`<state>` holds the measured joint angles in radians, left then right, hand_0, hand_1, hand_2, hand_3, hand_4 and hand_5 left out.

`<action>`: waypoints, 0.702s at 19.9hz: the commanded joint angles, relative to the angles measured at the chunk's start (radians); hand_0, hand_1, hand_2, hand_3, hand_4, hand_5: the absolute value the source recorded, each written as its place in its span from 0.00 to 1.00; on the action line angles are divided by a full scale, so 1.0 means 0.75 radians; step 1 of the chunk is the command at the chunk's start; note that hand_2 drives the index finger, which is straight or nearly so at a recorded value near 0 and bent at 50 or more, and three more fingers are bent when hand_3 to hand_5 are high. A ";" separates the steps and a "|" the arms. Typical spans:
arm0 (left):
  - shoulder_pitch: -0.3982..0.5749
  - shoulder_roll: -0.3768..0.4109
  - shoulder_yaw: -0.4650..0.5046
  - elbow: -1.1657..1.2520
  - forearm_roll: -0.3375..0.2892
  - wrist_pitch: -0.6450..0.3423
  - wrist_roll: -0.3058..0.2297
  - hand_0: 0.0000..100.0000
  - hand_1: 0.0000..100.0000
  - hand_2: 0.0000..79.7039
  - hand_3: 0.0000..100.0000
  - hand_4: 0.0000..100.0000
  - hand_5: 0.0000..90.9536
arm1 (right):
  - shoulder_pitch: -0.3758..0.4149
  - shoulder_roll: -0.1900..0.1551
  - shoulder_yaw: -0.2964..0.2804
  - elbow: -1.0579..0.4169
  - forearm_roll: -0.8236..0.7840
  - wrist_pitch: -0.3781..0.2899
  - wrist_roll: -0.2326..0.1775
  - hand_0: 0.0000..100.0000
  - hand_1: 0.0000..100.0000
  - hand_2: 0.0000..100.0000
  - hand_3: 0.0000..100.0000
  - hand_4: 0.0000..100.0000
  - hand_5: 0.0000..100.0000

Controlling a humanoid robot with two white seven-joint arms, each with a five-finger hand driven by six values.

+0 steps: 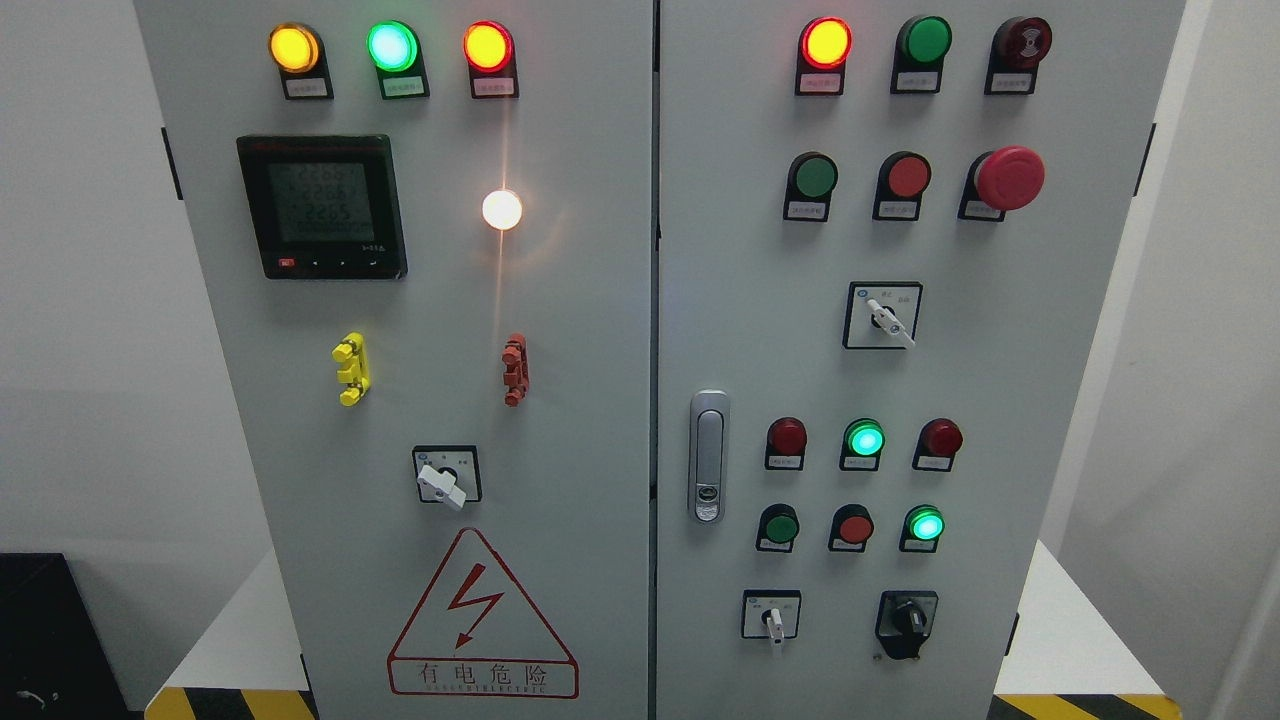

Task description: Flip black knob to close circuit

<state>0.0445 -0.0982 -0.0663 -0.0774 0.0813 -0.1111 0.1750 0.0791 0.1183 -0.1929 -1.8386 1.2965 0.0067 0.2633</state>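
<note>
I am looking straight at a grey electrical cabinet (560, 400) with two doors, and neither of my hands shows anywhere in the head view, so I cannot tell how their fingers stand.

The black knob (908, 622) sits at the lower right of the right door, on a black base, at the bottom of the control rows. Just to its left is a small white-handled selector switch (772, 618) on a square plate. Above them run two rows of three round lamps and buttons: a lit green lamp (864, 440) is in the middle of the upper row, between two dark red ones, and another lit green lamp (925, 525) ends the lower row at the right. Higher up on the same door is a second white selector switch (884, 316), and above it a red mushroom emergency stop button (1008, 178) at the right end of its row. A lit red-orange indicator (826, 42) glows at the top left of this door. A silver door latch (708, 456) stands upright near the door's left edge.

On the left door, three lit indicators run across the top: yellow, green and red. Below them is a digital meter (322, 206) with a lit screen, and a bright white lamp (502, 209) to its right. Further down are a yellow terminal block (351, 369) and a red terminal block (515, 369), then a white rotary switch (446, 478), and a red triangular electric hazard sign (482, 618) at the bottom.
</note>
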 commanded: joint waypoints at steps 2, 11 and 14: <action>0.000 0.000 0.000 -0.001 0.002 -0.001 0.002 0.12 0.56 0.00 0.00 0.00 0.00 | -0.048 0.010 -0.009 -0.052 0.020 0.003 0.001 0.00 0.00 0.94 1.00 0.96 0.98; 0.000 0.000 0.000 -0.001 0.002 -0.001 0.000 0.12 0.56 0.00 0.00 0.00 0.00 | -0.112 0.010 -0.009 -0.042 0.069 0.007 0.044 0.00 0.00 0.94 1.00 0.96 0.98; 0.000 0.000 0.000 0.001 0.000 -0.001 0.000 0.12 0.56 0.00 0.00 0.00 0.00 | -0.130 0.010 -0.007 -0.042 0.071 0.007 0.048 0.00 0.00 0.94 1.00 0.96 0.98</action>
<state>0.0445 -0.0982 -0.0663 -0.0778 0.0815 -0.1111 0.1750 0.0110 0.1237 -0.1972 -1.8632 1.3364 0.0112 0.2926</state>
